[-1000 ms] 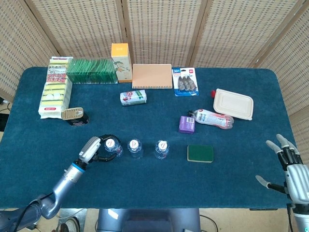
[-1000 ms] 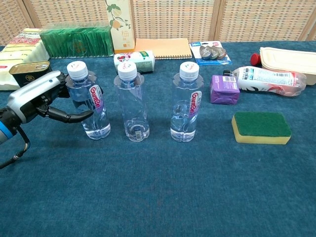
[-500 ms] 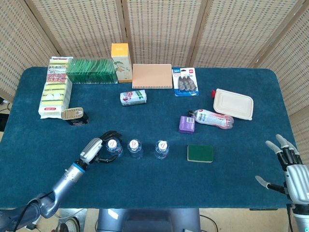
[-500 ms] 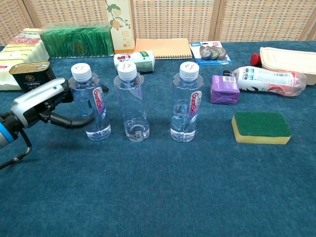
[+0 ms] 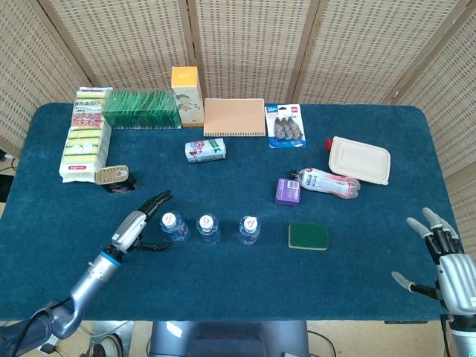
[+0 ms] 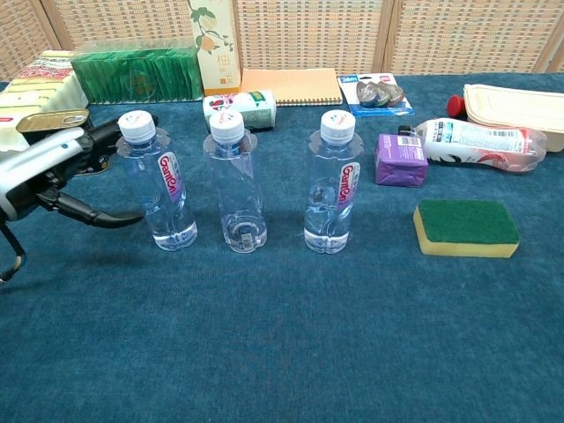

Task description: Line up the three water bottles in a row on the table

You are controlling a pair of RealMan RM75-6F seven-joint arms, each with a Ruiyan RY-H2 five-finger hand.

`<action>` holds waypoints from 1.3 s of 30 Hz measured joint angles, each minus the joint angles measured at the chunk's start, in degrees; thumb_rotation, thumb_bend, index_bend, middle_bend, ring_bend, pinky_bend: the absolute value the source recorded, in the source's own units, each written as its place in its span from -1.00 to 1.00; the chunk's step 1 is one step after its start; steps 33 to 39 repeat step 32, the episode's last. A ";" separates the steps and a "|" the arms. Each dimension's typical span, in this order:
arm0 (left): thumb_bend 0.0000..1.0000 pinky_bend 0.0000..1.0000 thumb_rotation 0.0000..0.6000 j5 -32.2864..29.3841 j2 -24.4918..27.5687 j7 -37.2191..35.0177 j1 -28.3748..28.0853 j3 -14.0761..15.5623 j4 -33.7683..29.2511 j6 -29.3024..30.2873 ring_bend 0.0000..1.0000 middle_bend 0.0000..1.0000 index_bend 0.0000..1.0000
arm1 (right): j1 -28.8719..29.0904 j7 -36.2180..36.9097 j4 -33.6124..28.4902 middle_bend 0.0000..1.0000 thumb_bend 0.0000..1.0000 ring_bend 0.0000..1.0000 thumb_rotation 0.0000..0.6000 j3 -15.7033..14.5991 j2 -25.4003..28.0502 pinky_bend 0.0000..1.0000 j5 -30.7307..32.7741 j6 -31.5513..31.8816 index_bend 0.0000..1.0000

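Bottles: three water bottles (image 6: 235, 181) are standing upright in a left-to-right row on the near-middle of the blue worktop (image 5: 223, 290), caps on, none touching another.
Left bottle (image 6: 161, 181): it is standing just right of my left hand, apart from my fingers.
Right bottle (image 6: 334, 181): it is sitting a little further from the middle one than the left bottle does.
Left hand (image 6: 55, 172): I am holding nothing; my fingers (image 6: 104, 217) are spreading wide, one reaching behind the left bottle's cap, another low beside its base.
Right hand (image 5: 445, 256): I am hovering at the near right corner, well apart from the bottles, fingers splayed, holding nothing.
Neighbours: a green sponge (image 6: 466, 226) is lying right of the row.
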 measured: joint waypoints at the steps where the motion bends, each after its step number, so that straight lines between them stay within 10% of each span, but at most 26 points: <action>1: -0.65 -0.99 1.00 0.00 0.70 0.20 0.30 0.02 -0.58 0.55 -1.00 -1.00 -1.00 | 0.00 -0.07 -0.05 -0.99 -1.00 -1.00 1.00 -0.01 0.02 -1.00 0.01 -0.04 -0.71; 21: -0.79 -1.00 1.00 -11.10 31.89 23.71 14.51 0.04 -32.35 7.92 -1.00 -1.00 -1.00 | -1.28 -7.27 -2.67 -0.99 -1.00 -1.00 1.00 -0.22 0.48 -1.00 -0.25 1.27 -0.71; 39: -0.80 -1.00 1.00 -10.91 37.61 33.55 24.20 3.19 -43.40 15.22 -1.00 -1.00 -1.00 | -4.38 -14.20 -7.73 -1.00 -1.00 -1.00 1.00 -0.82 3.43 -1.00 1.47 3.23 -0.71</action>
